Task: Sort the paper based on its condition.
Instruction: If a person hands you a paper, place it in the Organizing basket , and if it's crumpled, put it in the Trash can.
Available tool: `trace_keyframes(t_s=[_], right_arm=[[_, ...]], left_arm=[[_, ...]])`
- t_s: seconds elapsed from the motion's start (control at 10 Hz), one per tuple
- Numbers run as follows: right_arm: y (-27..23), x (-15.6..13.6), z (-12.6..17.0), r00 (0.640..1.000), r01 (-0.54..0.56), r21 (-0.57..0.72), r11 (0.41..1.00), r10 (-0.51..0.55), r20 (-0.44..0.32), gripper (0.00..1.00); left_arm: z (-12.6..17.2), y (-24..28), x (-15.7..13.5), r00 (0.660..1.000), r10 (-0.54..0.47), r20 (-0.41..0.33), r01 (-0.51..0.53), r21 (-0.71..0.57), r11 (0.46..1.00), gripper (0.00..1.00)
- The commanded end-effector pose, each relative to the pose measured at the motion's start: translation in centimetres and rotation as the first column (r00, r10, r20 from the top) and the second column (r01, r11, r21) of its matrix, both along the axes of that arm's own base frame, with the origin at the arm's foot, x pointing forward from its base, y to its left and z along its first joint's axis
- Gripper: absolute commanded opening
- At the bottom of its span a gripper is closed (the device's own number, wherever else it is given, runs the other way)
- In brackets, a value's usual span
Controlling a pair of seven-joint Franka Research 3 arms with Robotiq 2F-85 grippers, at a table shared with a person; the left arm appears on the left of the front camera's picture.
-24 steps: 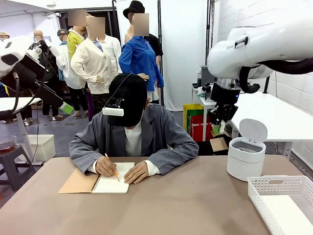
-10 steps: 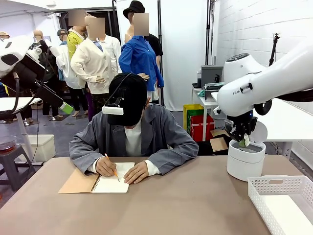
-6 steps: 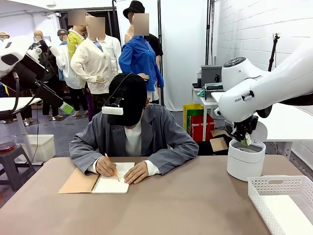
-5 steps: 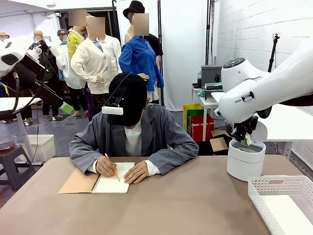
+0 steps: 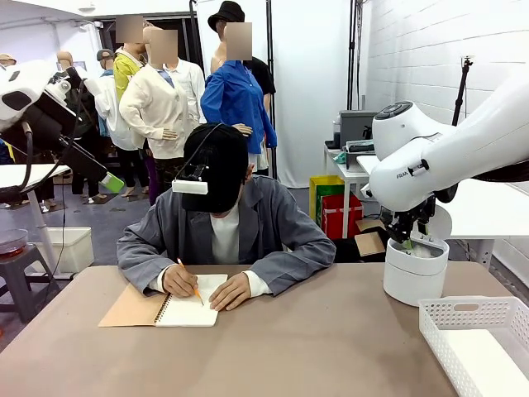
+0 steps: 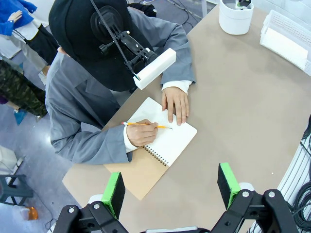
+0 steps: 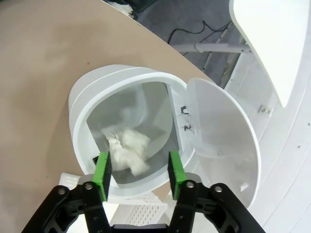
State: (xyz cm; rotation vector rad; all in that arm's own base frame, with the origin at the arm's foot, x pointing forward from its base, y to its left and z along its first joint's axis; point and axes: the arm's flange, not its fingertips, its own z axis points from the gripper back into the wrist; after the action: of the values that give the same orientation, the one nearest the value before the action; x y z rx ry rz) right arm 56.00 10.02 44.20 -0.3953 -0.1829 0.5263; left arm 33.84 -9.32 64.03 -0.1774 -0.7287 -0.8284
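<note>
White crumpled paper (image 7: 130,149) lies inside the small bin (image 7: 92,104), just beyond the right claw (image 7: 137,169), whose pads stand apart and empty. We judge the ball could catch a pad as the claw lifts, or the open lid (image 7: 221,141) at 1 o'clock could be knocked. The left claw (image 6: 170,187) hangs open above the counter (image 6: 243,102), off to the side of the person's notebook (image 6: 163,141). A white tray (image 5: 479,343) sits at the bin's 5 o'clock.
</note>
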Motion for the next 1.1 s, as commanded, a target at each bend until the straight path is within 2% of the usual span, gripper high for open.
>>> trace_keyframes(t_s=[0.0,0.5,0.7,0.8,1.0], right_arm=[[-0.3,-0.1,-0.7,0.999,0.008,-0.024,1.000,-0.007,0.041,1.00],[-0.3,-0.6,-0.6,1.000,0.002,0.002,1.000,-0.002,0.031,1.00],[0.0,-1.4,0.4,0.999,-0.015,0.034,0.999,0.013,0.037,1.00],[-0.1,-1.7,1.2,0.999,-0.022,0.062,0.998,0.019,0.042,1.00],[-0.3,-2.8,2.2,1.000,-0.022,0.176,0.984,0.023,-0.006,1.00]], left_arm=[[0.0,0.0,-0.1,1.000,-0.002,-0.010,0.001,-0.007,1.000,1.00],[0.0,0.0,-0.1,1.000,-0.002,-0.010,0.001,-0.007,1.000,1.00],[0.0,0.0,-0.1,1.000,-0.002,-0.010,0.001,-0.007,1.000,1.00],[0.0,0.0,-0.1,1.000,-0.002,-0.010,0.001,-0.007,1.000,1.00],[0.0,0.0,-0.1,1.000,-0.002,-0.010,0.001,-0.007,1.000,1.00]])
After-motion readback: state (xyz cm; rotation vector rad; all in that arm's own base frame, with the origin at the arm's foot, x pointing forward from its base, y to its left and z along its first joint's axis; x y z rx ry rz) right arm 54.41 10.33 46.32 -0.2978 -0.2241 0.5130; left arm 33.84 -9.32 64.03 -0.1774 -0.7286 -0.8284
